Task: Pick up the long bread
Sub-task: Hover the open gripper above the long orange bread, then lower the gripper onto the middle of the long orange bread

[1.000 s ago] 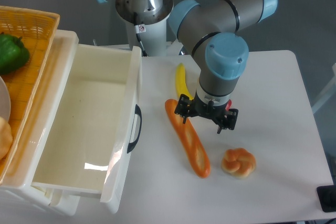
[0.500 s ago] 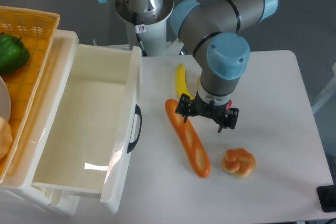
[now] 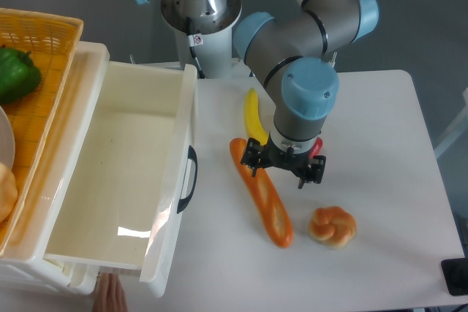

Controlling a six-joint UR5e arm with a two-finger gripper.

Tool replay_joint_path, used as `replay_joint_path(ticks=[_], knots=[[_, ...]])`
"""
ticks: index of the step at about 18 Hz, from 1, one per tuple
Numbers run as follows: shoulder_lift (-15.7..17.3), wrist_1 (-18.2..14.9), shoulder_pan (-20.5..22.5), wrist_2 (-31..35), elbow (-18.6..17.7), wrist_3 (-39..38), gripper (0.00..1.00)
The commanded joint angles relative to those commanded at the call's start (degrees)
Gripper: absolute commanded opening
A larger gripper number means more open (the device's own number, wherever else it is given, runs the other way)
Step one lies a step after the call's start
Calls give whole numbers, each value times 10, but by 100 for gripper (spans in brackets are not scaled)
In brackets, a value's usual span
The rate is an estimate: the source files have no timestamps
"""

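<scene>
Lowered a little since half a second ago: end effector (image 3: 276, 169), fingers spread open, holding nothing, poised over the upper part of the long bread (image 3: 262, 193). Lying diagonally on the white desk (image 3: 380, 137), that loaf, upper end near the yellow banana (image 3: 252, 115), lower end just beside the knotted bun (image 3: 332, 226). Left of it, a white drawer (image 3: 110, 173) with a dark handle.

banana (image 3: 252, 115) lower end behind arm, basket (image 3: 44, 31) cut off left
</scene>
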Motion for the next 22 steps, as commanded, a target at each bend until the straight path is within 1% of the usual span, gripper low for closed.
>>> replay_joint_path(ticks=[3, 8, 14, 15, 18, 22], knots=[[-5, 15, -2, -1, -13, -36, 100], [-19, 16, -2, -1, -24, -46, 100], [-40, 19, -3, 1, -23, -67, 100], [-47, 24, -3, 1, -23, -69, 100], [-69, 54, -3, 12, -21, -84, 100], [-82, 65, -9, 34, -22, -121, 100]])
